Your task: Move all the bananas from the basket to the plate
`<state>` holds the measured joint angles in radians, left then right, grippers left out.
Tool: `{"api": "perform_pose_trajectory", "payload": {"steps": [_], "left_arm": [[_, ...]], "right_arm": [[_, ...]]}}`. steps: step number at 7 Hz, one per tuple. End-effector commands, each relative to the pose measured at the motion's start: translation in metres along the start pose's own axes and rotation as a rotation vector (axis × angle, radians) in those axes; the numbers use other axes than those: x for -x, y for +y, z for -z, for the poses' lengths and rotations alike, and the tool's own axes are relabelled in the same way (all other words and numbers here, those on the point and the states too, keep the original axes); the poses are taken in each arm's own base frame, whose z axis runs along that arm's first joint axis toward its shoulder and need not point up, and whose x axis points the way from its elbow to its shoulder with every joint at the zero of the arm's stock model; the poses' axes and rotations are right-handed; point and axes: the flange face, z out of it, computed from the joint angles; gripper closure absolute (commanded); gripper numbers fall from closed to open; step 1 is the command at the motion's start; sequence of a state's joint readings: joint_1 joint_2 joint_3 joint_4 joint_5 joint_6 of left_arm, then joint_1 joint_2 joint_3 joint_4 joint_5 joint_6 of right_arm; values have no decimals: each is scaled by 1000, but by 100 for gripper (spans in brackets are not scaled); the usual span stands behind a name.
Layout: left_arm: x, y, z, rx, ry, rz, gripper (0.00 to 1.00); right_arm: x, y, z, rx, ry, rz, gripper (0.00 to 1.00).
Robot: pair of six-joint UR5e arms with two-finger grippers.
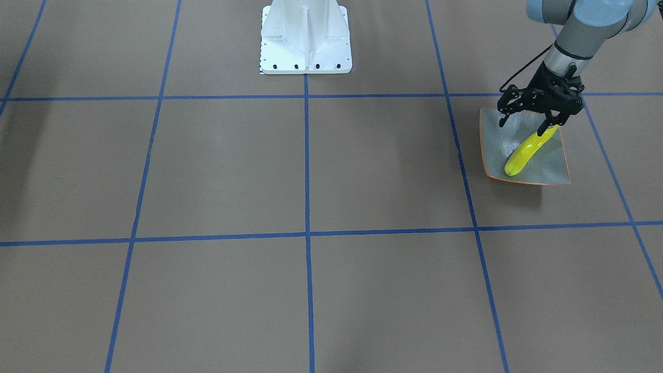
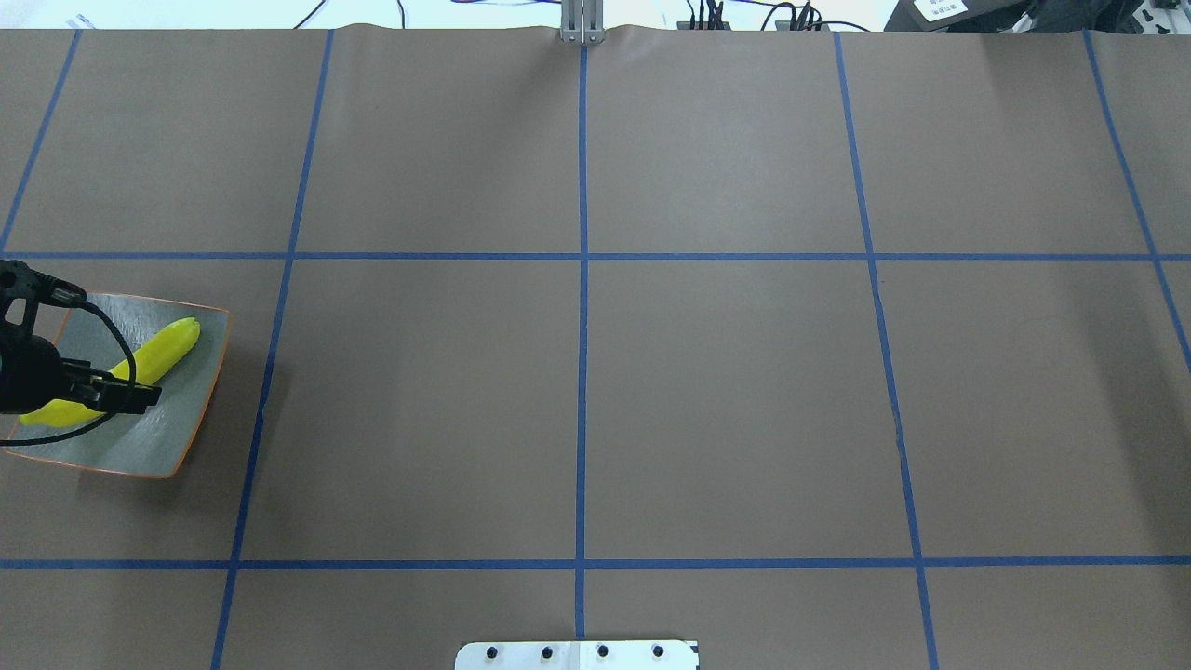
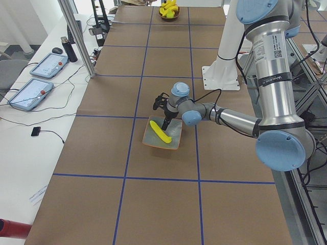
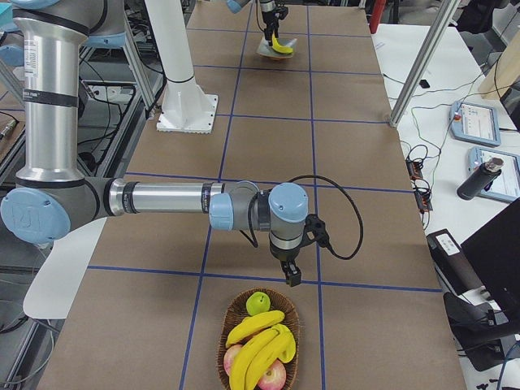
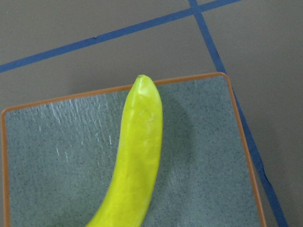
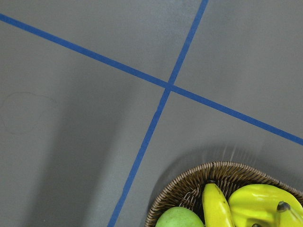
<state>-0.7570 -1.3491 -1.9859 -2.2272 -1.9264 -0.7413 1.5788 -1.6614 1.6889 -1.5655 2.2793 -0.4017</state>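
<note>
1. The plate (image 1: pixel 544 168) sits on the brown bench (image 1: pixel 311 171) at the robot's left end, inside one square of the blue tape lines (image 1: pixel 306 155).
2. One banana (image 1: pixel 524 151) lies on the plate, running diagonally across it. One tip is near a plate corner, and the other end is under the left gripper (image 1: pixel 523 126).
3. The left gripper hangs low over the plate with its fingers (image 1: pixel 546 124) spread wide. One finger stands right at the banana's end and the other is well clear of it, over bare plate.
4. The left wrist view looks along the banana across the speckled plate to its orange rim. No fingers show in it.
5. The basket (image 4: pixel 223 345) stands at the opposite end of the bench, well apart from the plate. In it are three bananas (image 4: pixel 260 340), a green apple (image 4: pixel 258 304) and red apples (image 4: pixel 275 376).
6. The right gripper (image 4: pixel 291 276) points down above the bench, just beside the basket's rim on the side toward the plate. It touches nothing, and I cannot tell whether its fingers are spread or pressed together.
7. The robot's white base (image 1: pixel 305 39) stands at the bench's middle.
</note>
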Motion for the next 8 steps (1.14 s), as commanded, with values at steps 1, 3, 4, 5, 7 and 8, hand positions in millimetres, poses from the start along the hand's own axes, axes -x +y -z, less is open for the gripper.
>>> {"api": "perform_pose_trajectory", "payload": {"steps": [1, 3, 4, 5, 7, 8], "left_arm": [[-6, -21, 34, -5, 110, 16, 0], [-9, -27, 40, -15, 123, 15, 0], [-10, -28, 40, -19, 126, 13, 0], [-13, -31, 42, -25, 131, 9, 0], [-13, -32, 41, -26, 131, 10, 0], [-13, -32, 41, -26, 131, 10, 0]], "right_arm": [[-17, 9, -13, 22, -10, 37, 0], [-51, 45, -32, 20, -10, 66, 0], [-58, 68, -48, 14, -1, 36, 0], [-57, 97, -63, 24, -2, -68, 3], [-55, 143, -79, -27, 91, -138, 9], [-66, 157, -97, -39, 111, -118, 15]]}}
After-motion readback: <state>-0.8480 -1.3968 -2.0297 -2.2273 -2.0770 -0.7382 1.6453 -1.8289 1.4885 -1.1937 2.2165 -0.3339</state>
